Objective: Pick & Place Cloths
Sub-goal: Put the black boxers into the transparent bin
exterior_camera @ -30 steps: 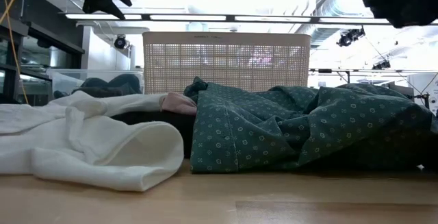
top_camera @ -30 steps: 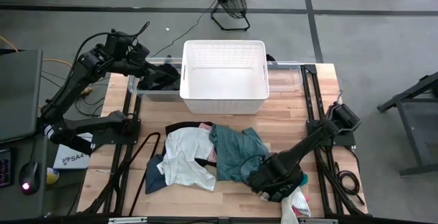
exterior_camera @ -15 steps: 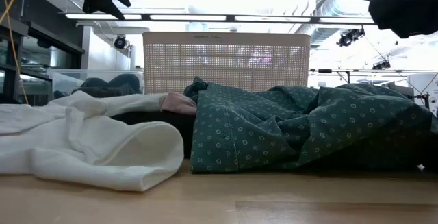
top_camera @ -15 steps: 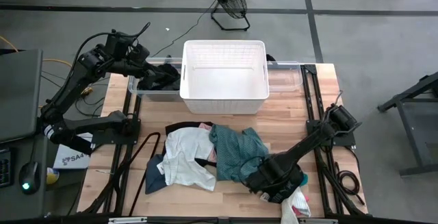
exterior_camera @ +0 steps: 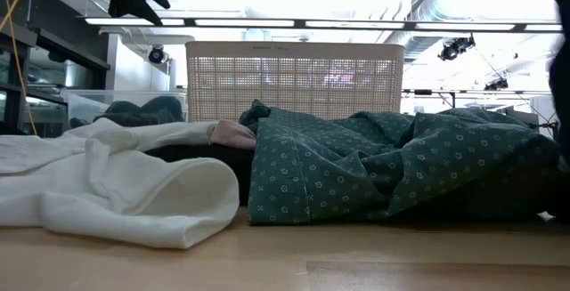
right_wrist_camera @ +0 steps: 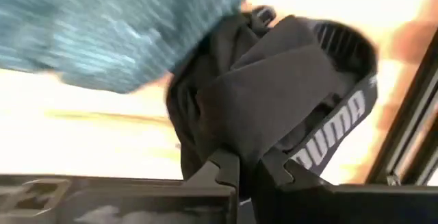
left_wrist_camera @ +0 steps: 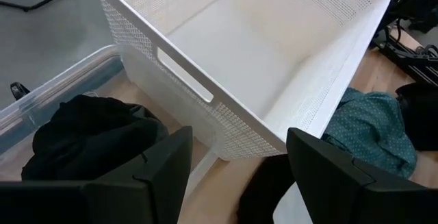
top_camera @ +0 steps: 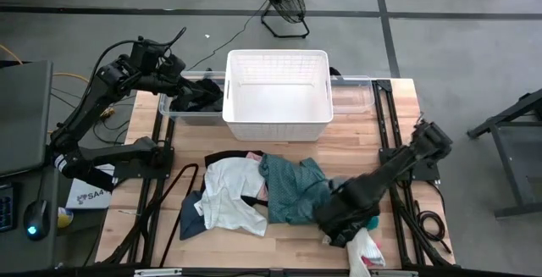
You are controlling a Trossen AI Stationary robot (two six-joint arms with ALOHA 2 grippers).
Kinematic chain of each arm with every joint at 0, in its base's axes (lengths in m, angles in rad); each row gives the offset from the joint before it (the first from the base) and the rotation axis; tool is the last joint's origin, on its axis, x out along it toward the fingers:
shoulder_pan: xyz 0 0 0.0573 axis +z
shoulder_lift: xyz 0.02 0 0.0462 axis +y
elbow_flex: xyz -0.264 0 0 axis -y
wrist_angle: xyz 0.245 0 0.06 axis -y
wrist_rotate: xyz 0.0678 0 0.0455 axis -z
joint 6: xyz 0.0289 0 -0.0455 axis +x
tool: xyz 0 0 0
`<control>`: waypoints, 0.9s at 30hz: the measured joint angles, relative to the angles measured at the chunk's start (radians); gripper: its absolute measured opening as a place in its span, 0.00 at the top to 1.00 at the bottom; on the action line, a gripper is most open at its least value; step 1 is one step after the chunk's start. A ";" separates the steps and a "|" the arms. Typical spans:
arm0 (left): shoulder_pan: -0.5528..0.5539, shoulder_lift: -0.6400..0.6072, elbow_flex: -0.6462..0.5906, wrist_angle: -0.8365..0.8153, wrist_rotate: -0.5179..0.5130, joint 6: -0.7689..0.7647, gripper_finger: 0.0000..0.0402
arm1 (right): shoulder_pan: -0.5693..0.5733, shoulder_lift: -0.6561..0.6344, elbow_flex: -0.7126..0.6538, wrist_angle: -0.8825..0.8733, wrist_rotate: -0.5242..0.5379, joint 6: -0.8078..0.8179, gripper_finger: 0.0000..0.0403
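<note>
While the left gripper hangs with fingers spread over the clear bin at the desk's far left corner, a black cloth lies bundled in that bin beside the white basket; white cloth and teal cloth sprawl mid-desk toward the near edge; near the right front corner the right gripper sits clenched on a black garment, waistband lettering showing, though blurred.
</note>
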 joint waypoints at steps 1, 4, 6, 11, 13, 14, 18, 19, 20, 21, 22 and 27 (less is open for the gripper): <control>0.000 0.000 0.000 0.000 0.000 0.000 0.43 | 0.000 -0.024 0.016 -0.023 0.037 0.003 0.99; 0.000 0.000 0.000 0.000 0.000 0.000 0.43 | 0.000 -0.092 0.055 -0.089 0.156 0.003 0.99; 0.000 0.000 0.000 0.000 0.000 0.000 0.43 | 0.000 -0.137 0.068 -0.113 0.237 -0.009 0.99; 0.000 0.000 0.000 0.003 0.001 0.000 0.43 | -0.001 -0.231 0.069 -0.175 0.403 -0.039 0.99; 0.000 0.000 0.000 0.010 0.001 -0.004 0.43 | -0.003 -0.258 0.069 -0.197 0.466 -0.053 0.99; 0.000 0.000 0.000 0.015 0.001 -0.004 0.43 | -0.005 -0.271 0.068 -0.198 0.500 -0.073 0.99; 0.000 0.000 0.000 0.037 0.002 -0.004 0.43 | -0.021 -0.320 0.068 -0.197 0.644 -0.187 0.99; 0.000 0.000 0.000 0.038 0.008 -0.004 0.43 | -0.026 -0.330 0.068 -0.196 0.687 -0.219 0.99; 0.000 0.000 0.000 0.042 0.016 -0.004 0.43 | -0.031 -0.339 0.068 -0.193 0.733 -0.254 0.99; 0.000 0.001 0.000 0.051 0.030 -0.005 0.43 | -0.037 -0.349 0.068 -0.186 0.777 -0.289 0.99; 0.000 0.001 0.000 0.062 0.041 -0.006 0.43 | -0.045 -0.360 0.068 -0.176 0.817 -0.325 0.99; 0.000 0.001 0.000 0.101 0.090 -0.007 0.43 | -0.094 -0.411 0.068 -0.129 0.912 -0.506 0.99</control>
